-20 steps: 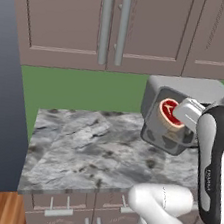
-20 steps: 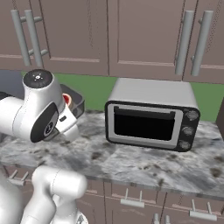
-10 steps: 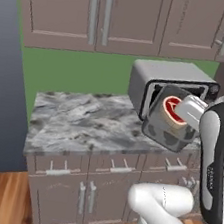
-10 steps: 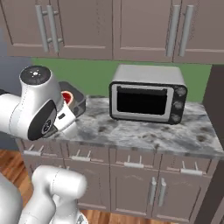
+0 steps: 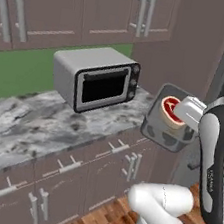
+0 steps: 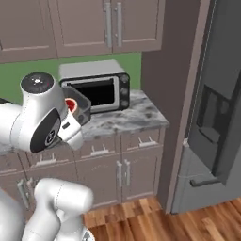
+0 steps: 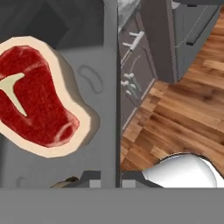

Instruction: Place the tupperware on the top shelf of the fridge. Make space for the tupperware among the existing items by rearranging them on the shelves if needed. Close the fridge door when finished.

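Soft, even, rendered light falls across the kitchen, with no visible lamp and no hard glare. The marbled desk (image 5: 41,124) is bright along its front edge, and the cabinet doors (image 5: 42,8) above it darken toward the top. The fridge (image 6: 221,122) looks dim and flat grey. The wooden floor (image 7: 183,100) carries a mild sheen. Both base views are slightly soft and low in detail. In the hand view the near steak (image 7: 37,94) looks enlarged, with smeared edges.

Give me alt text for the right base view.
The white arm's end effector holds a grey tupperware with a raw steak inside, before a toaster oven on a marble counter. An open grey fridge stands right.
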